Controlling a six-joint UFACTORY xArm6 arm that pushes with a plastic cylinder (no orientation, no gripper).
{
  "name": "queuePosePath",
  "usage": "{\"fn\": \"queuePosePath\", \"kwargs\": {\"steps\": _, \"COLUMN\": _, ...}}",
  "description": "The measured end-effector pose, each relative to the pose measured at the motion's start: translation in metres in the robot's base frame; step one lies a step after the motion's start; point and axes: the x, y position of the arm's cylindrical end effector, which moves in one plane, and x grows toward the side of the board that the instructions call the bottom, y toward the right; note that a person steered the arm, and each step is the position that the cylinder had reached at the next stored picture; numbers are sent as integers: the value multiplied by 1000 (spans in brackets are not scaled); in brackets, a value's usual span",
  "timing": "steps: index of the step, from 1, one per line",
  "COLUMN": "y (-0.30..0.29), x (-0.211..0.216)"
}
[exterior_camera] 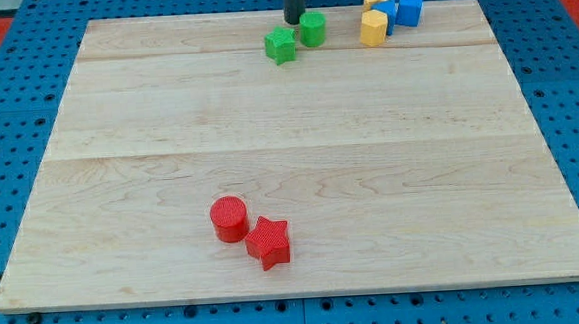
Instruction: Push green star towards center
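**Green star sits near the top edge, rod tip just behind it**

You see the green star (280, 45) lying flat on the wooden board (290, 172), close to the view's top edge and a little left of the middle. It is compact, with no clear long axis, and its points are too small and soft to tell which way any one of them faces. Just to its right, touching or nearly so, stands a green cylinder (312, 29).

My tip (294, 20) comes down from the view's top, just above the two green blocks, over the gap between them. You cannot tell whether it touches either one. The arm has no jaws, only the dark rod, so nothing is held.

Further to the view's right you find a tight cluster at the top edge: two yellow blocks (374, 26), the nearer one six-sided, a blue cube (410, 7), and another blue block (389, 11) partly hidden between them.

Well apart, near the view's bottom and left of the middle, a red cylinder (229, 219) touches a red star (268, 242).
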Motion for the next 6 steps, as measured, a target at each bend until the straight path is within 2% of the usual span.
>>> {"fn": "queuePosePath", "kwargs": {"steps": 4, "y": -47, "x": 71}}
{"fn": "queuePosePath", "kwargs": {"steps": 6, "y": -48, "x": 104}}
